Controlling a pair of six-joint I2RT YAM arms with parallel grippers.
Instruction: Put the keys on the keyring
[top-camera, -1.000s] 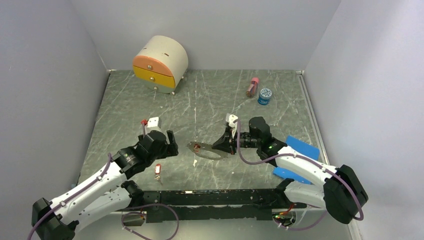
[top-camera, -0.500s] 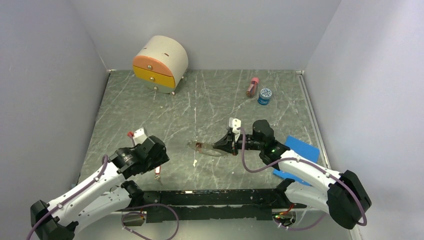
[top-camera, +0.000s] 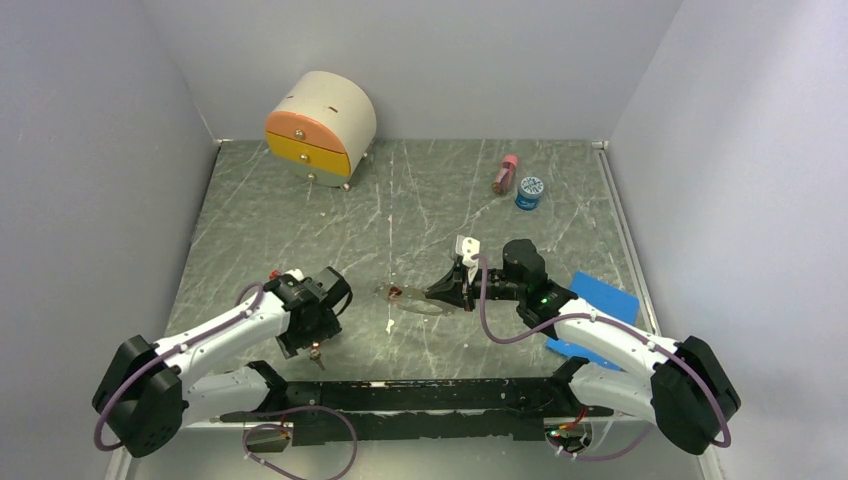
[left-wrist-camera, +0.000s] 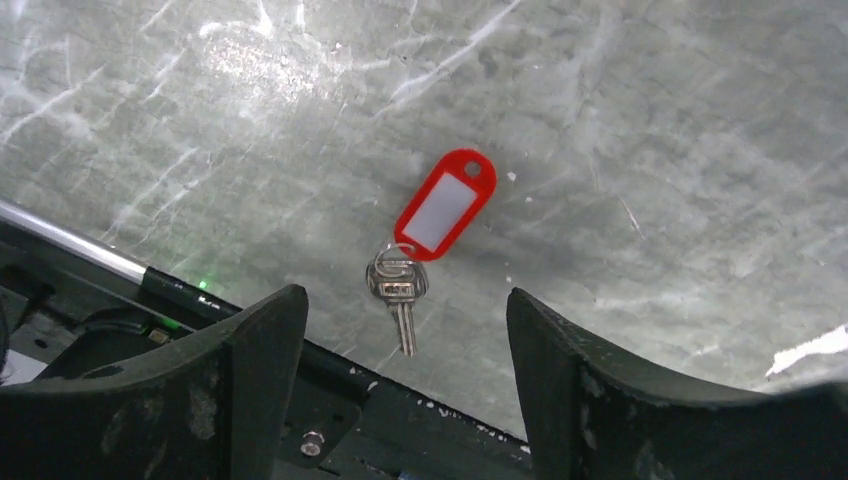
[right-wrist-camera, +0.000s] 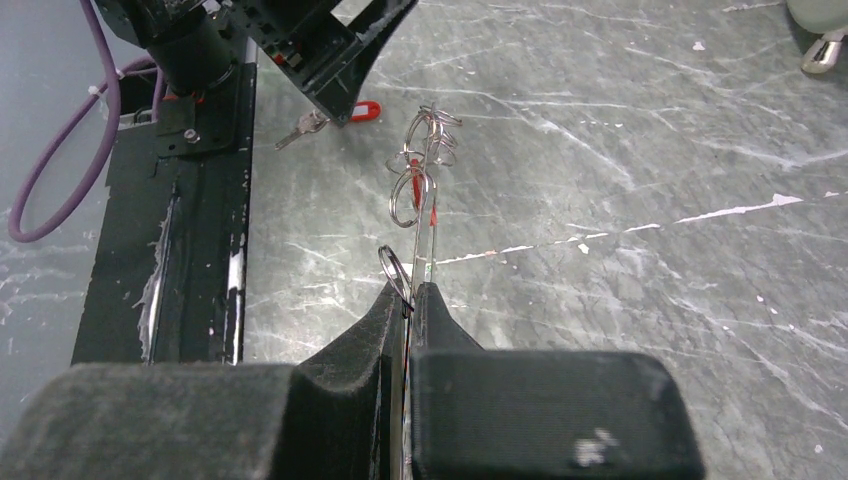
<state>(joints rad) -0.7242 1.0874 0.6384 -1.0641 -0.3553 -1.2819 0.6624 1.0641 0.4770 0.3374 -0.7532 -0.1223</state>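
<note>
Left end effector (left-wrist-camera: 405, 300) seen spread wide, low over grey surface (top-camera: 400, 200), nothing gripped. Loose key (left-wrist-camera: 420, 245) with red tag framed between its fingers (left-wrist-camera: 265, 345), laid flat near surface's front edge, just beside black base rail (left-wrist-camera: 110, 270). Right end effector (right-wrist-camera: 410, 295) clamped tight on keyring (right-wrist-camera: 417, 250), hoop held out over mid-surface, pointed toward left arm. Small rings (right-wrist-camera: 432, 130) and second red tag seen at hoop's far end. Loose key apart from keyring.
</note>
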